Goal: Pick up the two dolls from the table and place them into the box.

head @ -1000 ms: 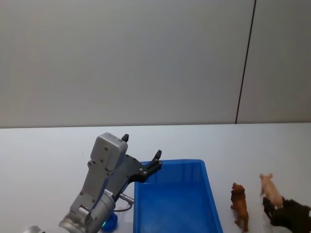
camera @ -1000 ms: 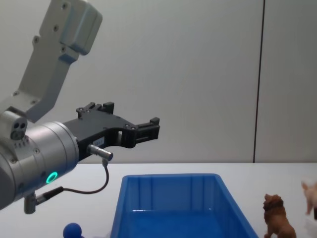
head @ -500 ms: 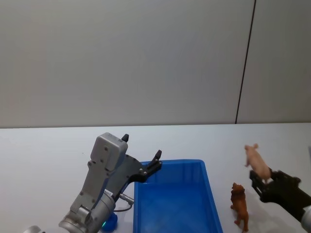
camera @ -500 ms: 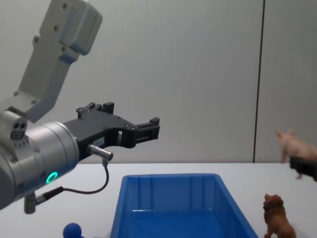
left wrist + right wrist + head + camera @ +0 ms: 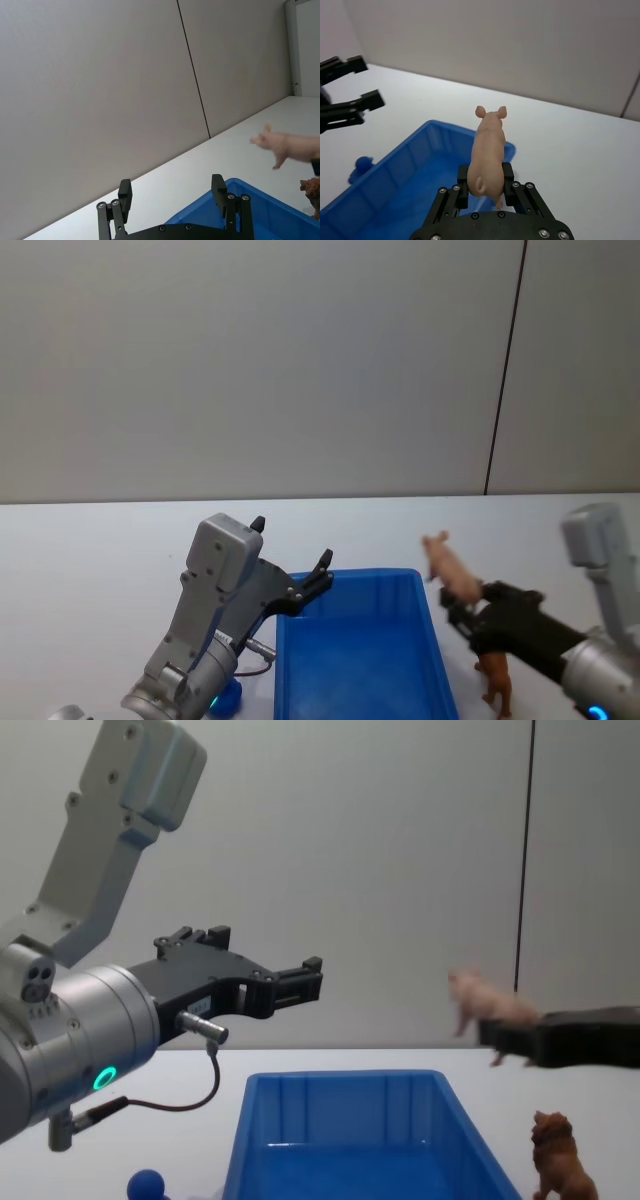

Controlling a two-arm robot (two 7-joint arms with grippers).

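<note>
The right gripper (image 5: 462, 602) grasps a pink pig (image 5: 447, 565) right of centre, above the right rim of the box (image 5: 350, 577); the left gripper (image 5: 322, 571), lower left, stands spread open; the lion (image 5: 495, 672) is at lower right.

- My left gripper (image 5: 170, 189) has its fingers spread wide apart.
- Just beyond them I see a corner of the blue box (image 5: 272, 210).
- A blurred pink pig (image 5: 280, 147) is in the air.
- A brown lion (image 5: 312, 192) stands beside the box.

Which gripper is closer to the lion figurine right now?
Right. The right gripper, shut on the pink pig, hangs above the lion; the left gripper hovers open across the box, at its left side.
</note>
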